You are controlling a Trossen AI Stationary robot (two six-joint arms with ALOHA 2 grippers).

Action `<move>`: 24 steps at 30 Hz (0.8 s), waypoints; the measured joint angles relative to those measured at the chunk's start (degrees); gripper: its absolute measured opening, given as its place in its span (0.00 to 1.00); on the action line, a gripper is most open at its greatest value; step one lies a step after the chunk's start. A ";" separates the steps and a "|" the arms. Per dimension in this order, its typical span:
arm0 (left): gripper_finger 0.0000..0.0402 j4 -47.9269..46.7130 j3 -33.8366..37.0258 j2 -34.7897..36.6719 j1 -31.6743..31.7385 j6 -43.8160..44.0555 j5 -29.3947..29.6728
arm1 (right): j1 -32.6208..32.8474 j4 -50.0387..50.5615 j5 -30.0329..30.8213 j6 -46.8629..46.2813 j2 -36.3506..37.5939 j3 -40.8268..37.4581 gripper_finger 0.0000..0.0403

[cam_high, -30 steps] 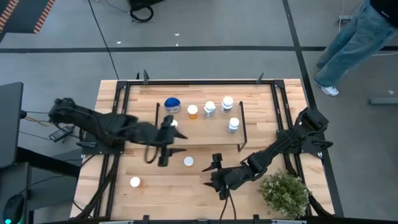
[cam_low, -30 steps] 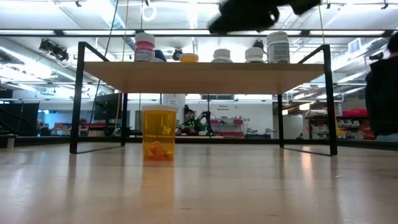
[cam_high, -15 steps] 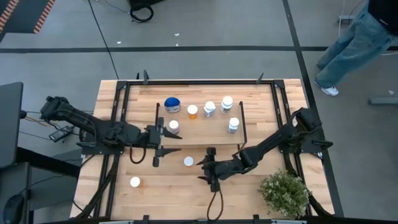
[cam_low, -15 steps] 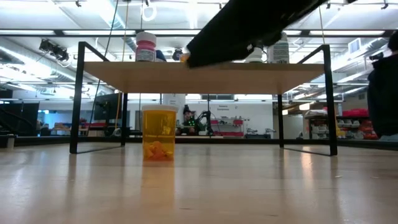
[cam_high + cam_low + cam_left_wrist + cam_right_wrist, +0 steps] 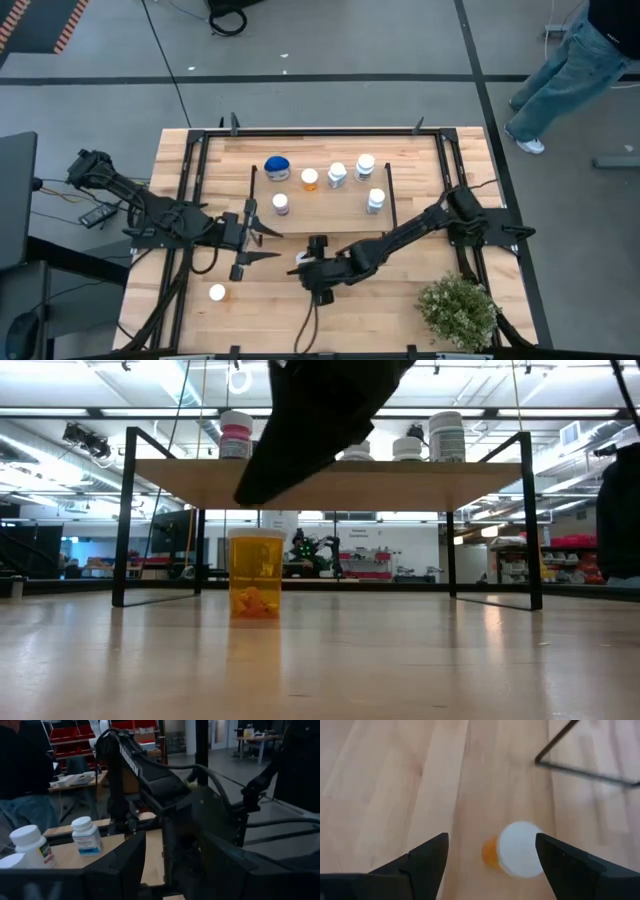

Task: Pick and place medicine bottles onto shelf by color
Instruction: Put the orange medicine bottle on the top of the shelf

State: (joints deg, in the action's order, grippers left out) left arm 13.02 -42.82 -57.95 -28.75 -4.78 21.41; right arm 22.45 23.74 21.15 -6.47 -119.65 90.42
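An orange medicine bottle with a white cap [image 5: 516,851] stands upright on the table in front of the shelf [image 5: 330,214]. My right gripper [image 5: 491,840] hangs open above it, slanting down, one finger on either side without touching. The same bottle [image 5: 256,573] shows in the low view under that dark arm [image 5: 310,420]. My left gripper [image 5: 262,245] is open and empty, near the shelf's left front corner. Several bottles stand on the shelf: a blue one [image 5: 277,168], an orange one [image 5: 310,179], white ones [image 5: 337,175] and a purplish one [image 5: 281,204].
A second white-capped bottle [image 5: 217,293] stands near the table's front left. A bushy green plant [image 5: 458,310] sits at the front right corner. The shelf's black end frames [image 5: 125,510] stand on the table. A person [image 5: 570,60] stands beyond the far right.
My right gripper has swung toward the table's left and tipped downward, ending over the orange bottle on the table. My left gripper has drawn back from the shelf toward the near left, leaving the purplish bottle standing on the board.
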 joint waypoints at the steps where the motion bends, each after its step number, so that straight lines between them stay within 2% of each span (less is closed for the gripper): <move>1: 0.48 0.29 0.01 0.09 -0.56 -0.13 0.15 | -0.08 1.94 0.01 -1.19 -0.81 1.26 0.76; 5: 0.48 -0.04 0.01 0.29 -2.52 -0.43 1.95 | -0.60 4.85 0.33 -4.73 -2.71 3.61 0.76; 10: 0.48 -0.22 0.01 0.33 -3.21 -0.86 2.88 | -1.29 4.93 3.96 -8.80 -2.65 3.64 0.76; 24: 0.47 -0.95 0.00 0.33 -3.26 -0.88 2.88 | -2.36 5.20 4.34 -15.14 -2.58 2.96 0.76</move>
State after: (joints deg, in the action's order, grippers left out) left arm 12.06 -42.82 -57.63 -32.01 -5.67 24.28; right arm 20.10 28.93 25.49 -21.61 -122.23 93.38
